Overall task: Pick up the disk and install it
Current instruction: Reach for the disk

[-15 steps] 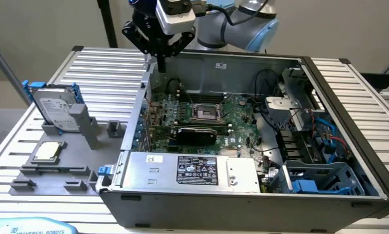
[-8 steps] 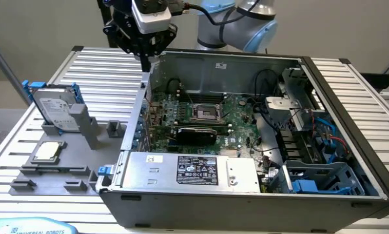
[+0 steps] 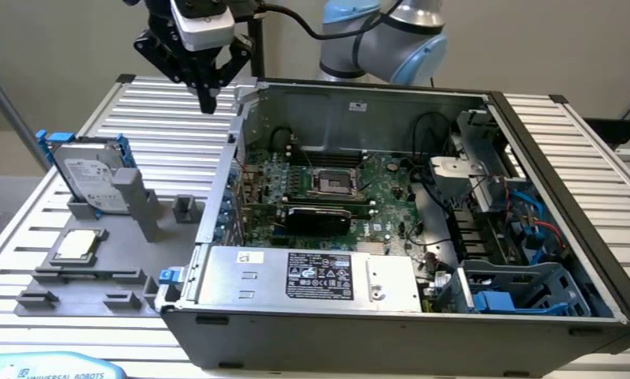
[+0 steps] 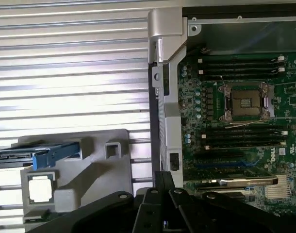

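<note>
Open-sided computer case on a slatted metal table; inside it, one green motherboard with one bare processor socket, one large silver box with a black label along the near wall, one blue plastic cage in the near corner at the exterior view's right, and loose black and blue cables behind that cage.

Grey fixture plate on the table just beside the case, at the exterior view's left; held in it, one disk standing on edge in an upright slot, and one small square silver chip lying flat in a shallow pocket nearer the camera.

Disk flat, rectangular, silver-grey, with a white printed label on the visible face and a bright blue frame clipped round its edges; seen edge-on in the wrist view as a thin dark slab, with the frame's end projecting towards the case.

One gripper hanging above the table, beyond the disk and near the case's far corner, well apart from the disk; black fingers pressed together to a point, clamping nothing; same closed tips in the wrist view, over the case wall's edge.
</note>
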Robot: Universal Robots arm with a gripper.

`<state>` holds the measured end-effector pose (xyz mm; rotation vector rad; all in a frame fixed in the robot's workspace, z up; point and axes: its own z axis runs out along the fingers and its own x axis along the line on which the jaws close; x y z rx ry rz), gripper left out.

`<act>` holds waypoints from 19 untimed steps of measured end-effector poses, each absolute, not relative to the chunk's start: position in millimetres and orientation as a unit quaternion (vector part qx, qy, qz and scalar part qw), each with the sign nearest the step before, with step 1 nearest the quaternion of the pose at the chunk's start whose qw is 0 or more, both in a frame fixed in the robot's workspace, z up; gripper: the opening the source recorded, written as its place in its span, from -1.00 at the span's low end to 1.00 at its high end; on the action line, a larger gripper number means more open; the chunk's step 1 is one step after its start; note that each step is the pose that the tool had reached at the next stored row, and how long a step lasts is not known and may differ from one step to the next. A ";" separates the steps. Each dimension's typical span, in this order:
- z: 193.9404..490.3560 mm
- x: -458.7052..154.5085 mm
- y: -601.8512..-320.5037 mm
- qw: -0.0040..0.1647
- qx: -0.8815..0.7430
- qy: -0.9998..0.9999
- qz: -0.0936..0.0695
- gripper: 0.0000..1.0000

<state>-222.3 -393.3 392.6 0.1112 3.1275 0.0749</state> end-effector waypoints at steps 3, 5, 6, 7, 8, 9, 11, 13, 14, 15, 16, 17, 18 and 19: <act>392.6 -233.1 -390.9 0.003 0.036 0.999 0.024 -0.79; 392.6 -240.6 -389.1 0.002 0.036 0.999 0.024 -0.79; 392.6 -244.2 -388.3 0.002 0.036 0.999 0.024 -0.79; 392.6 -248.1 -387.5 0.001 0.036 0.999 0.024 -0.79; 392.5 -251.9 -386.7 0.001 0.036 0.999 0.024 -0.79; 392.5 -255.7 -385.8 0.000 0.036 0.999 0.024 -0.79; 392.5 -263.7 -384.0 0.000 0.036 0.999 0.024 -0.79; 392.5 -271.6 -382.0 -0.001 0.036 0.999 0.024 -0.79; 392.4 -275.6 -381.0 -0.001 0.036 0.999 0.024 -0.79; 392.4 -279.6 -380.1 -0.002 0.036 0.999 0.024 -0.79; 392.4 -283.5 -379.2 -0.002 0.036 0.999 0.024 -0.79; 392.4 -287.4 -378.4 -0.002 0.036 0.999 0.024 -0.79; 392.4 -291.3 -377.7 -0.002 0.036 0.999 0.024 -0.79; 392.3 -295.0 -377.2 -0.003 0.036 0.999 0.024 -0.79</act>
